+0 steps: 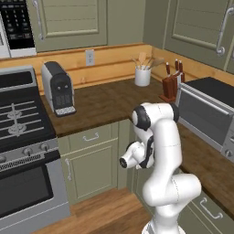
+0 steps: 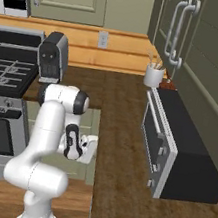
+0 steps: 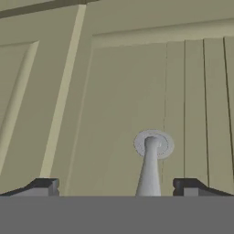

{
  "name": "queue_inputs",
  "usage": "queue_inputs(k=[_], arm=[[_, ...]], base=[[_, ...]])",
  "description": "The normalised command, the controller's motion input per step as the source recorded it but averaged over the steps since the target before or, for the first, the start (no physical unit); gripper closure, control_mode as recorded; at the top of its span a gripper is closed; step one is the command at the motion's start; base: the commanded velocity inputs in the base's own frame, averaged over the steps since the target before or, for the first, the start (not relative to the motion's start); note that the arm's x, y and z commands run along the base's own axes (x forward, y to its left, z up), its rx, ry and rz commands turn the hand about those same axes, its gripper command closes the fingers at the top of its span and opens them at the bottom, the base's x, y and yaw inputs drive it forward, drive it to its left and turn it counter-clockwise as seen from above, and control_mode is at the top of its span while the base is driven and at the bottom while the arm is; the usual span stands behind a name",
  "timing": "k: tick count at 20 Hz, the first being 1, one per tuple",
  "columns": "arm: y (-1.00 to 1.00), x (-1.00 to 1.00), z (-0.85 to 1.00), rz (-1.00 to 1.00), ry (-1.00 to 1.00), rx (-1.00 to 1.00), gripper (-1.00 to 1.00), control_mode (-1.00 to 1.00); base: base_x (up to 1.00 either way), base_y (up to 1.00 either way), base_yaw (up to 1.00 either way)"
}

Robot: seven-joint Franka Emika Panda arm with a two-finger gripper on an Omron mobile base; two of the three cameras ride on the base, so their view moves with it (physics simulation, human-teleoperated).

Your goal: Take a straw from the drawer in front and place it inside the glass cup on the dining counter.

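Observation:
The drawer (image 1: 90, 137) is a sage-green front with a small silver bar handle, shut, under the wood counter to the right of the stove. My arm is folded low in front of the cabinets, with the hand (image 1: 130, 157) at the height of the door below the drawer. In the hand view my gripper (image 3: 116, 188) stands open, and both dark fingertips (image 3: 45, 187) are close to a sage-green panelled cabinet door (image 3: 114, 91). A silver handle post (image 3: 152, 160) rises between the fingertips, nearer the right one. The straw, the glass cup and the dining counter are out of view.
A stove (image 1: 23, 123) stands at the left, with a coffee machine (image 1: 58, 87) beside it on the counter. A white utensil crock (image 1: 142, 75), a knife block (image 1: 170, 87) and a toaster oven (image 1: 205, 109) sit on the right counter. Another drawer front (image 1: 210, 208) is at the lower right.

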Motion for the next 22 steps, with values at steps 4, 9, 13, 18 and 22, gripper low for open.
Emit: queue_inputs(k=[4,9,13,18,22], arm=[[-0.16,0.04,-0.17,0.0,0.0,0.0,-1.0,-1.0],[-0.08,0.0,-0.01,0.0,0.0,0.0,1.0,-1.0],[0.0,-0.03,0.0,0.0,0.0,0.0,1.0,-1.0],[0.33,-0.25,0.0,0.0,-0.01,0.03,1.0,-1.0],[0.7,-0.35,0.0,0.0,-0.01,0.02,1.0,-1.0]], base=[[0.0,0.0,0.0],[0.0,0.0,0.0],[0.0,0.0,0.0],[0.0,0.0,0.0],[0.0,0.0,0.0]])
